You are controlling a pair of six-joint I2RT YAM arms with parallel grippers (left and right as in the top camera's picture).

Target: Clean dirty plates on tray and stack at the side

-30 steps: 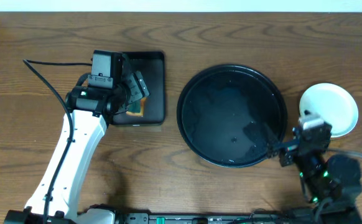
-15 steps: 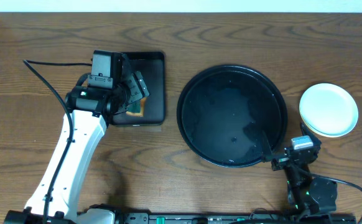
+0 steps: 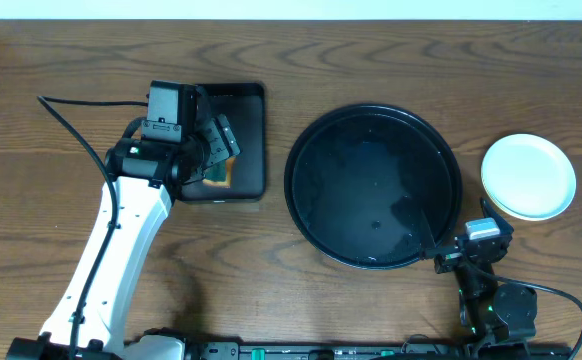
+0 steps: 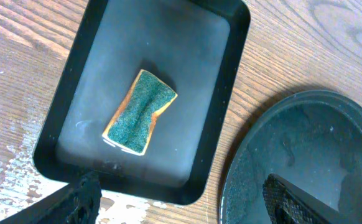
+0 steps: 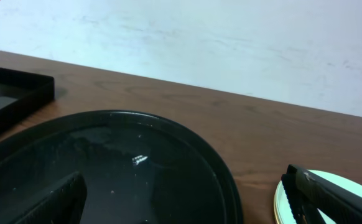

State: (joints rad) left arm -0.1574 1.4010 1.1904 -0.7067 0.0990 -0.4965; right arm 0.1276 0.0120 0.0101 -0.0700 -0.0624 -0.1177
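Observation:
The large round black tray point(image 3: 316, 215) lies mid-table, wet and with no plates on it; it also shows in the left wrist view point(image 4: 330, 143) and the right wrist view point(image 5: 125, 168). The plates point(image 3: 528, 177) sit stacked on the table right of the tray, a pale mint one on top; in the right wrist view point(image 5: 349, 182) a yellowish rim shows beneath. No red smear is visible. My right gripper point(image 3: 449, 252) point(image 5: 190, 208) is open and empty, well above the tray's near right rim. My left gripper point(image 3: 217, 152) point(image 4: 181, 205) is open and empty above the rectangular tray.
A small rectangular black tray point(image 3: 253, 120) point(image 4: 100, 56) at the left holds a green and yellow sponge point(image 4: 140, 112). White residue point(image 4: 125, 202) marks the wood at its near edge. A pale wall stands beyond the table's far edge.
My right arm has drawn back from the plate stack toward the table's front edge, leaving the stack fully in view. The left arm has not moved.

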